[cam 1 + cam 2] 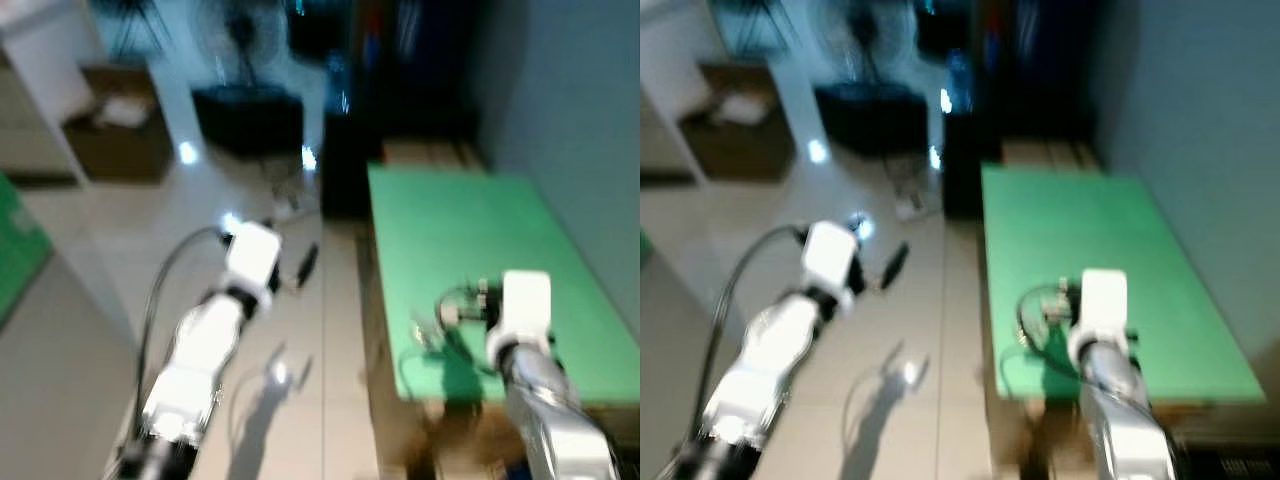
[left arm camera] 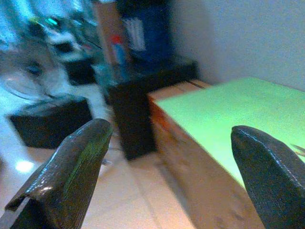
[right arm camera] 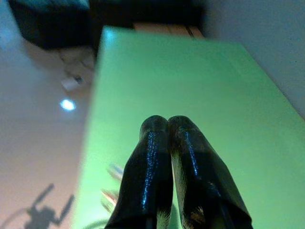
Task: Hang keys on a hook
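The head views are blurred. A green table [image 1: 480,250] stands against the grey wall [image 1: 570,110] on the robot's right, and the right gripper [image 3: 167,129] hangs over its near end, the two black fingers pressed tight together with nothing visible between them. The keys [image 3: 110,183] lie on the green top just beside and below that gripper, near the table's near edge (only a few pale shapes, too blurred to count). The left gripper [image 2: 167,157] is held out over the tiled floor [image 1: 300,340], to the left of the table, its fingers [image 2: 71,167] spread wide apart and holding nothing. Farther off stand a fan [image 1: 235,40] and a dark cabinet [image 2: 138,100].
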Controlling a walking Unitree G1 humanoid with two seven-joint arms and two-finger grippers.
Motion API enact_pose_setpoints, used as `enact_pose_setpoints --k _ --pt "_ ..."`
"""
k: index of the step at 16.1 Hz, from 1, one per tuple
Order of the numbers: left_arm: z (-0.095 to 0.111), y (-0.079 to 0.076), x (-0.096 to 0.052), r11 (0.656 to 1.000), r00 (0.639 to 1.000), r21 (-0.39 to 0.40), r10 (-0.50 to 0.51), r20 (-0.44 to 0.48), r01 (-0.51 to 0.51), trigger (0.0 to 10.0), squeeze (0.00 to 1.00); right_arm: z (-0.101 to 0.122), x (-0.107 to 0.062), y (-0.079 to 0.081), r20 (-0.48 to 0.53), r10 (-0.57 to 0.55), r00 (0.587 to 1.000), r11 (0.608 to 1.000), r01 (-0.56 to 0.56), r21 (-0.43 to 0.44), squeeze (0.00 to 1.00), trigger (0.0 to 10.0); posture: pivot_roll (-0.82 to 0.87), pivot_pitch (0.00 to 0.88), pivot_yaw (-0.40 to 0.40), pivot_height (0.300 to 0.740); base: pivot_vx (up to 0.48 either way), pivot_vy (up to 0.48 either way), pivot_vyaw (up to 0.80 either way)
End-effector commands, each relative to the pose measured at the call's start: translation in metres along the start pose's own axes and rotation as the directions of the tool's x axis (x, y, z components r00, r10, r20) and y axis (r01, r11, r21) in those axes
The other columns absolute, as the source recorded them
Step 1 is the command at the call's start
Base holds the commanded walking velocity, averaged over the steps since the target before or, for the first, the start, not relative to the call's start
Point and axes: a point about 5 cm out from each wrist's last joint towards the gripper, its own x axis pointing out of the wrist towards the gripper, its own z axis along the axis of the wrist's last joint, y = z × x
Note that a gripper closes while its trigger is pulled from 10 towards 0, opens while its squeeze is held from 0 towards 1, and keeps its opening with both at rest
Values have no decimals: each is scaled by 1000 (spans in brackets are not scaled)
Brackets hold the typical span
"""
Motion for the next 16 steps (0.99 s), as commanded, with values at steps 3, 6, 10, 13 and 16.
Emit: enact_pose_setpoints --k 3,6,10,13,16 --pt "-2 2 -1 1000 1000 1 -19 -10 19 10000 0 -3 -4 2 -8 3 1000 1000 -3 8 0 10000 -126 0 21 740 290 0 -800" --pt "-1 1 0 1000 999 2 -31 -11 31 10000 0 -4 -5 0 -10 -7 1000 1000 7 10 0 10000 -131 0 30 740 287 0 -800" --pt "-1 2 1 999 999 5 -32 -16 32 10000 0 -2 -7 6 5 20 1000 1000 -20 14 0 10000 -129 0 37 740 215 0 -797" --pt "-8 9 1 999 997 34 -1 -72 3 10000 0 8 -1 26 -2 277 961 960 -277 -40 0 10000 -128 0 36 740 0 0 0" --pt "-9 8 0 997 996 59 -47 -79 52 10000 0 -1 7 24 -82 305 949 933 -315 -172 0 10000 -116 0 23 740 0 0 0"
